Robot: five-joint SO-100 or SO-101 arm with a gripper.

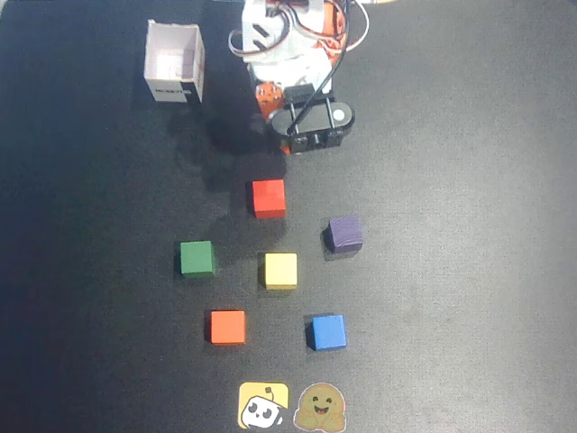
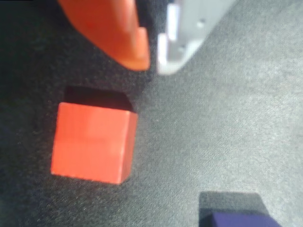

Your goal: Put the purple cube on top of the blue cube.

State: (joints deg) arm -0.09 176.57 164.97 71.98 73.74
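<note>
Dark matte bench (image 1: 469,271) carries six small coloured cubes, a white open box (image 1: 174,61) top left in the overhead view, two stickers at the bottom edge. Small dark purple matte cube (image 1: 344,234) sits right of centre, free on all sides; small bright blue matte cube (image 1: 327,332) lies below it, well apart. Red cube (image 1: 268,198) is nearest the arm.

Tool (image 2: 152,59): orange and white fingertips nearly together in the wrist view, nothing between them, so closed and empty.

Handling guess: purple cube looks rigid, light, flat-faced, not slippery. Pinch two opposite side faces, mid-height, jaws squared to the faces.

Arm is tucked near its base at the top of the overhead view, tool hanging above bare bench just short of the red cube; purple cube only clips the bottom edge of the wrist view (image 2: 239,218). Nothing picked up yet.
</note>
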